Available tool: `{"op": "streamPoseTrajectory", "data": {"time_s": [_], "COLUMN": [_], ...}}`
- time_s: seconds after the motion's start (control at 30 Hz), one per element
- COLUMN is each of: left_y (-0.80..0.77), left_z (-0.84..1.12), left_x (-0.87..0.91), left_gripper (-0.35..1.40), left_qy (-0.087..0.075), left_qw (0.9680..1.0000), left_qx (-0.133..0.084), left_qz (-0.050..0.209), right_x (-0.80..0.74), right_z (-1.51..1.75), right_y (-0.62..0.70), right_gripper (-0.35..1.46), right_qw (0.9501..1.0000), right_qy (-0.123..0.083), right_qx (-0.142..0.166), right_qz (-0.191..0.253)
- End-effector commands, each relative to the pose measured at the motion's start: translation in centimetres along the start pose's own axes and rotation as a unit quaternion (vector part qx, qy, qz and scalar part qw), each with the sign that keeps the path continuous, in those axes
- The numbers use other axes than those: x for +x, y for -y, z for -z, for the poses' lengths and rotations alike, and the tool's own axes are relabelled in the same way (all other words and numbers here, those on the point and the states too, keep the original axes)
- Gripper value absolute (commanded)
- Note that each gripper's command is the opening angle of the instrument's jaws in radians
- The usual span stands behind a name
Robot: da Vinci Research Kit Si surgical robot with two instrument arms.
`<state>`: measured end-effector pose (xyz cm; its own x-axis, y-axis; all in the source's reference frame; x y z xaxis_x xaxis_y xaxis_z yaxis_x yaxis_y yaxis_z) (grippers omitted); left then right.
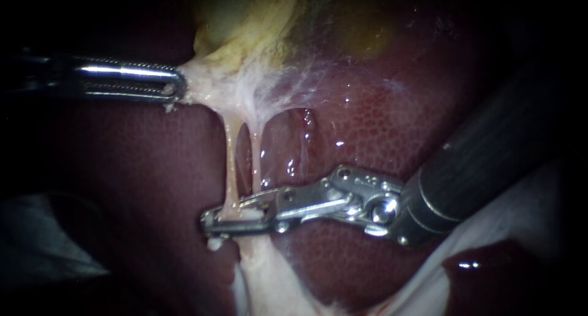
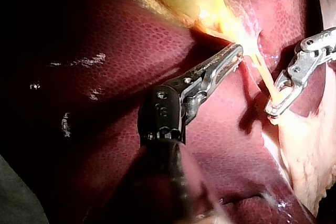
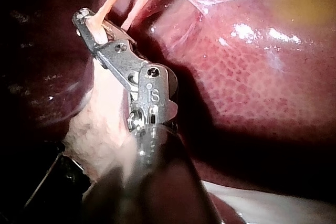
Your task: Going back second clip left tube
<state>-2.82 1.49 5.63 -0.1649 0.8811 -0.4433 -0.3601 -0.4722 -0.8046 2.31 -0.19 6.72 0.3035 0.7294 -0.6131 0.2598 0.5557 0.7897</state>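
Left tube [image 1: 231, 163]: right instrument [image 1: 215, 220] jaws clamped across its base. Left instrument [image 1: 179, 86] jaws closed on pale tissue [image 1: 211, 83].

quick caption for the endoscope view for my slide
The left instrument grips pale tissue below the gallbladder; right instrument meets the taut left tube low down, over the liver.

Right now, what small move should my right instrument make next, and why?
Probably ease the slender steel right instrument back along its shaft: its tip encircles the thin pale left tube, stretched taut by the left instrument, shut on white stringy tissue; sideways pull might tear it.
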Motion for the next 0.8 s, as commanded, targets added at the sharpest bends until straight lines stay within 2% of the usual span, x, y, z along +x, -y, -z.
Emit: {"op": "streamPoseTrajectory", "data": {"time_s": [0.03,0.07,0.13,0.23,0.5,0.7,0.8], "left_y": [0.0,0.0,0.0,0.0,0.0,0.0,0.01], "left_z": [0.0,0.0,0.0,0.0,0.0,0.0,0.01], "left_x": [0.0,0.0,0.0,0.0,0.0,0.0,-0.01], "left_gripper": [-0.35,-0.35,-0.35,-0.35,-0.35,-0.35,-0.35], "left_qy": [0.0,0.0,0.0,0.0,0.0,0.0,0.0], "left_qw": [1.0,1.0,1.0,1.0,1.0,1.0,1.0], "left_qx": [0.0,0.0,0.0,0.0,0.0,0.0,-0.001], "left_qz": [0.0,0.0,0.0,0.0,0.0,0.0,0.0], "right_x": [0.0,0.0,0.0,0.02,0.11,0.24,0.27], "right_z": [-0.02,-0.03,-0.06,-0.09,0.02,0.3,0.44], "right_y": [-0.01,-0.02,-0.05,-0.1,-0.21,-0.11,-0.02], "right_gripper": [-0.23,-0.02,0.22,0.39,0.49,0.5,0.5], "right_qw": [1.0,0.9999,0.9994,0.9974,0.9881,0.9843,0.9818], "right_qy": [-0.001,-0.004,-0.01,-0.017,-0.03,-0.03,-0.01], "right_qx": [-0.003,-0.013,-0.032,-0.058,-0.128,-0.15,-0.155], "right_qz": [0.0,0.001,0.012,0.038,0.081,0.089,0.109]}}
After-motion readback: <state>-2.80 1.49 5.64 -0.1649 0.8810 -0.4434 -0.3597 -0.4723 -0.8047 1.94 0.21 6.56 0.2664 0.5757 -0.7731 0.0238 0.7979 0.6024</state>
